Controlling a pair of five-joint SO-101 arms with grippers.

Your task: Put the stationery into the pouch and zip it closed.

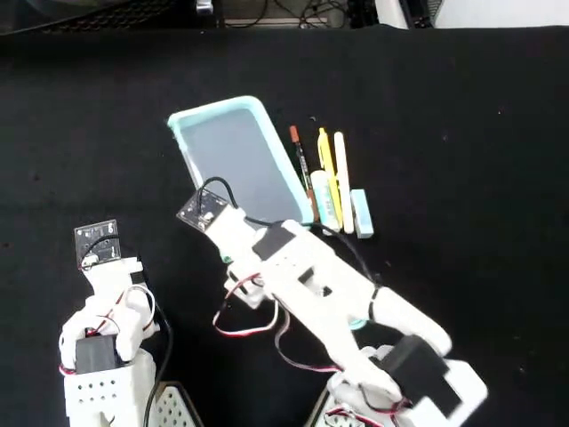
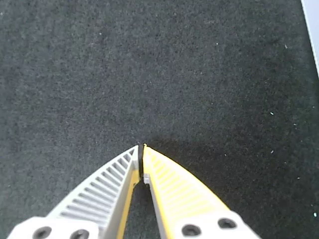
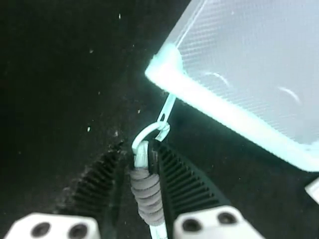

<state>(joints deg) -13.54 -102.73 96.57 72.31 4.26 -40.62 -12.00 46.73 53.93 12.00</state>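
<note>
On my black cloth (image 1: 462, 107), the pouch (image 3: 249, 64) lies just ahead of my right gripper (image 3: 144, 152), which is clamped on its zip pull (image 3: 147, 194). Pens (image 1: 331, 173) lie just beside the pouch, beyond that gripper. My left gripper (image 2: 141, 149) is pressed together over the cloth.

table cover (image 2: 149, 64): black cloth, matt, faintly linty. pouch (image 3: 249, 55): translucent plastic, fine grid texture, slight sheen; mint trim smooth. zip pull (image 3: 145, 189): ribbed, rubbery-looking. left gripper (image 2: 141, 149): ribbed matt plastic, white and yellow.
</note>
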